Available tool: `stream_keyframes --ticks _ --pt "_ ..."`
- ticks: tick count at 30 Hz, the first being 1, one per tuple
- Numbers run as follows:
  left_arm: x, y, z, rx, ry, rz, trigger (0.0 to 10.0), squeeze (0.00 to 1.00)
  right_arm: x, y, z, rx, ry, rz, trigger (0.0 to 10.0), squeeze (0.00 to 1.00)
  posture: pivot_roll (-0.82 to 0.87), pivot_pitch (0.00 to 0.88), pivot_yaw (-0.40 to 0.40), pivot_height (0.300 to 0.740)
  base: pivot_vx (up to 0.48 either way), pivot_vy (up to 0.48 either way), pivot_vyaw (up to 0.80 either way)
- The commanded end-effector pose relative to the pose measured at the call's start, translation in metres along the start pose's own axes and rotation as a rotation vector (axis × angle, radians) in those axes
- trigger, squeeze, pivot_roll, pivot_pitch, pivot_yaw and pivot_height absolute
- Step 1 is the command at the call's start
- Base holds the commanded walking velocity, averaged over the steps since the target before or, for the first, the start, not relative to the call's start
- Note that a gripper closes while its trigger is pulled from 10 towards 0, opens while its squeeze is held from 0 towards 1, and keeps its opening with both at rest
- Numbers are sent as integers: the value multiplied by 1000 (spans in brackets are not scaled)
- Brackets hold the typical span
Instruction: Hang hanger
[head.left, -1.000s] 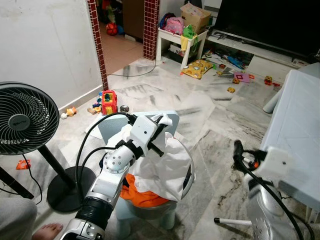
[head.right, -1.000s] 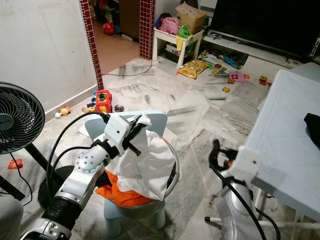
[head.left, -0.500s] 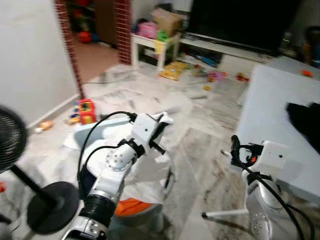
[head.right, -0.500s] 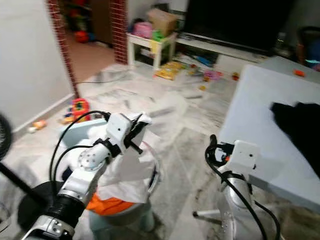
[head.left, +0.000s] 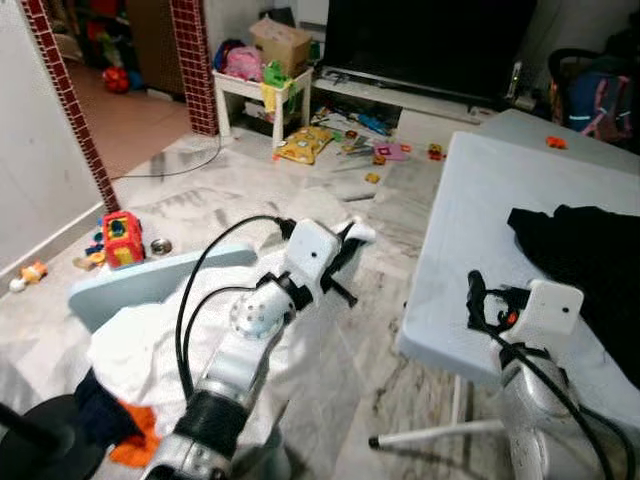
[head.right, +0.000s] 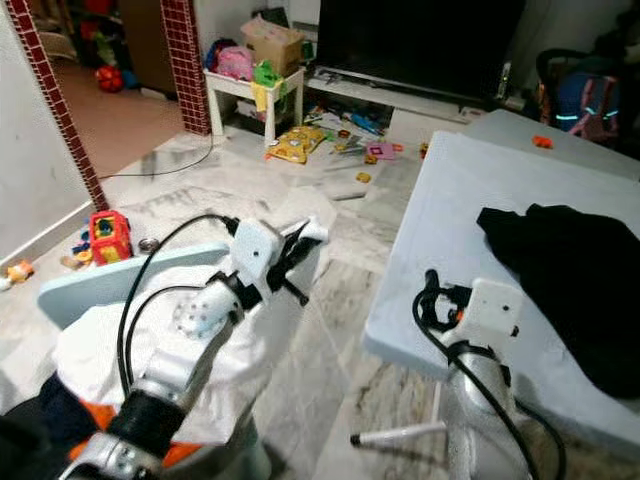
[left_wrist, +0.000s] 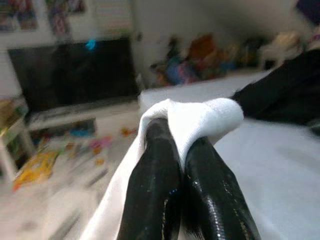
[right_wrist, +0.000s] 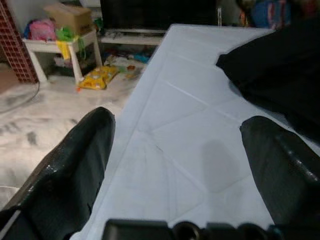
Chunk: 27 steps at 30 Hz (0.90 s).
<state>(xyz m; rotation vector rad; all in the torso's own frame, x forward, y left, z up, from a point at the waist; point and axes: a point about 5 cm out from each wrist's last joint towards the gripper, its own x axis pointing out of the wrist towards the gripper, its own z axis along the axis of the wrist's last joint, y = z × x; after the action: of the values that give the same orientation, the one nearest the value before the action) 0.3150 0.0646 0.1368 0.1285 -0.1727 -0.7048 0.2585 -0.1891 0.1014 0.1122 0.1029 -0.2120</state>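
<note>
- Pinching a white garment (head.left: 190, 345) between the fingers of my left gripper (left_wrist: 182, 150), I carry it with the arm raised out in front of me; a fold of cloth wraps over both fingertips, so the clamp looks firm.
- Most of the cloth trails down from the gripper over the laundry basket (head.left: 255, 462) below, where an orange piece (head.left: 130, 447) shows, so lifting high should drag it free.
- My right gripper (right_wrist: 175, 165) hangs with its fingers spread wide and nothing between them, just beside the near edge of the pale table (head.left: 470, 230), ready, I judge, to help with the spreading.
- A black garment (head.left: 585, 255) lies crumpled on the table's right part, close beside my right gripper.
- No hanger is anywhere I can see, so I judge that hanging has not begun; the garment must first reach the table.
</note>
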Motion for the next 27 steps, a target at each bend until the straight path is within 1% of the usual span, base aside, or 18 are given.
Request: stream_keyframes --ticks 1,3,5,9,11,22,27 --pt "7 -12 6 -6 -21 -41 10000 0 0 -12 2 -15 -1 -45 10000 0 33 0 -90 740 244 -382 0" --pt "7 -12 5 -22 -13 -17 10000 0 -1 -12 1 -13 4 -46 10000 0 32 0 -89 740 122 -184 0" --pt "7 -12 5 -16 -16 9 10000 0 -2 -13 0 -14 8 -48 10000 0 31 0 -88 740 0 0 0" --pt "6 -14 0 -30 18 11 10000 0 -3 -13 -2 -16 16 -50 10000 0 31 0 -92 740 0 0 0" --pt "4 -14 -3 -13 42 21 10000 0 -4 -13 -4 -20 27 -48 10000 0 32 0 -96 740 0 0 0" --pt "3 -15 -3 -21 52 27 10000 0 -3 -11 -5 -20 37 -41 10000 0 35 0 -105 740 0 0 0" --pt "3 -16 -4 -23 58 16 10000 0 -3 -13 -5 -19 38 -46 10000 0 36 0 -101 740 0 0 0"
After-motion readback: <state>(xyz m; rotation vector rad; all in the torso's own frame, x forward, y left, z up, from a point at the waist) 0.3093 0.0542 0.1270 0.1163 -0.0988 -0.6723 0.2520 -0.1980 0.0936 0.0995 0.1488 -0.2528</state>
